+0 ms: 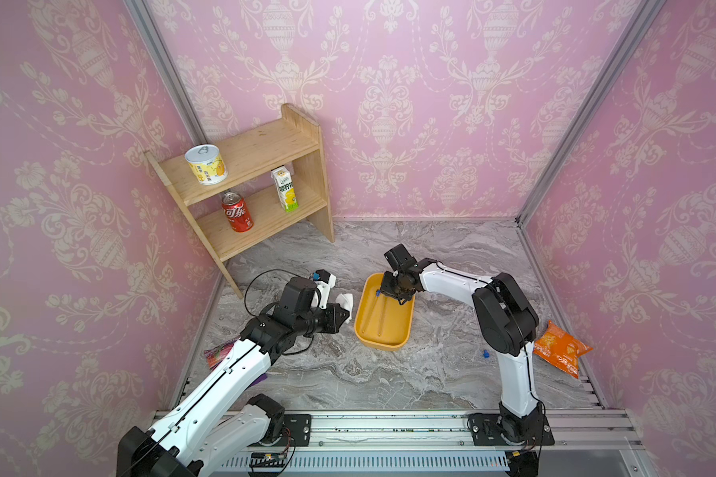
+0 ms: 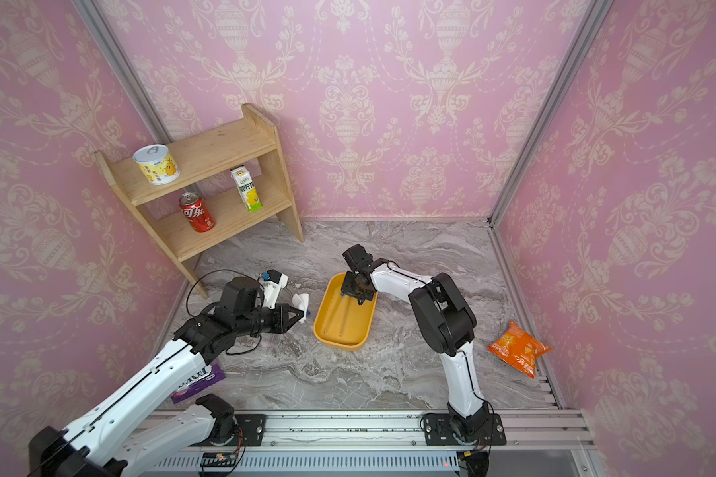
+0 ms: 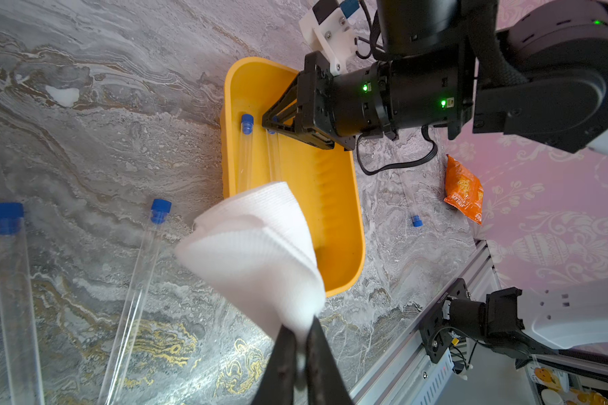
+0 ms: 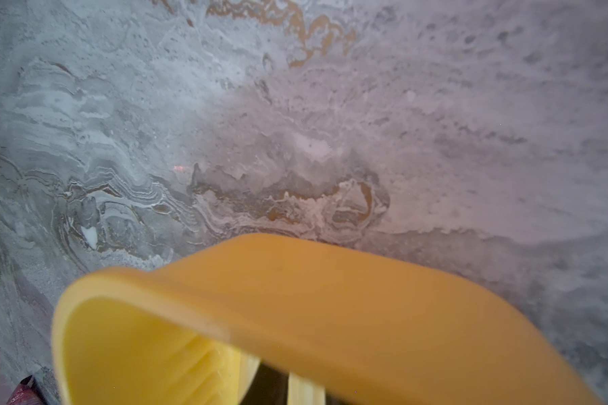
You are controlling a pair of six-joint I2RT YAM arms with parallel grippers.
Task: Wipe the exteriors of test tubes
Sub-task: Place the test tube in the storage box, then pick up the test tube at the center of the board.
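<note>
Test tubes (image 3: 134, 298) number five by my count, and I judge the job less than half done. Two lie in the yellow tray (image 3: 330, 210), which I take to be the finished pile, and three rest on the marble table (image 1: 389, 371), apparently not yet wiped. I read the clock from the tray in a top view, with 12 o'clock toward the back wall. The right gripper (image 3: 269, 122) reaches into the tray's 12 o'clock end, and its jaws look pinched on the blue-capped end of the gripped tube (image 3: 274, 157). I cannot say whether it is setting that tube down or lifting it. The free tube (image 3: 245, 154) lies just beside it, parallel, with its cap also toward 12. The left gripper (image 3: 297, 333) waits at 9 o'clock, just outside the rim, clamped on the folded white wiping pad (image 3: 253, 245). The pad touches no tube that I can see. Past the pad, farther toward 9, a pair of loose tubes (image 3: 13, 298) lies side by side; only the left wrist view shows them. The lone tube (image 3: 409, 200) lies at about 4 o'clock, well apart from the pad, between the tray and the orange snack bag (image 1: 561, 349).
</note>
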